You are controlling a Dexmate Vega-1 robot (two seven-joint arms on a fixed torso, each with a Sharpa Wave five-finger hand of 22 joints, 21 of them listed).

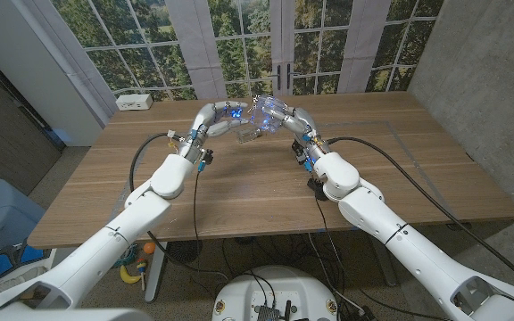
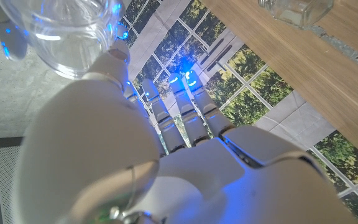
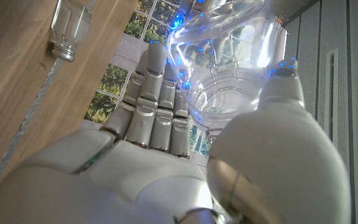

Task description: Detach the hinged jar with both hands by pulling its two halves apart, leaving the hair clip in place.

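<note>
While the clear, rounded glass hinged jar (image 1: 266, 114) is held above the wooden table (image 1: 400, 169), it is grasped between the fingers of the right hand (image 1: 291, 117) alone. The separating step is judged not yet begun; closing the left hand on the jar is called for next. A small clear glass piece (image 1: 249, 135) lies below the fingers.

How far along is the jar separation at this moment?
Done: the clear jar is lifted off the table, gripped by the right hand alone. In hand: getting the left hand onto the jar; the halves have not been pulled yet. A small glass piece lies on the table below. Left: a clear separation. I cannot make out the hair clip.
</note>
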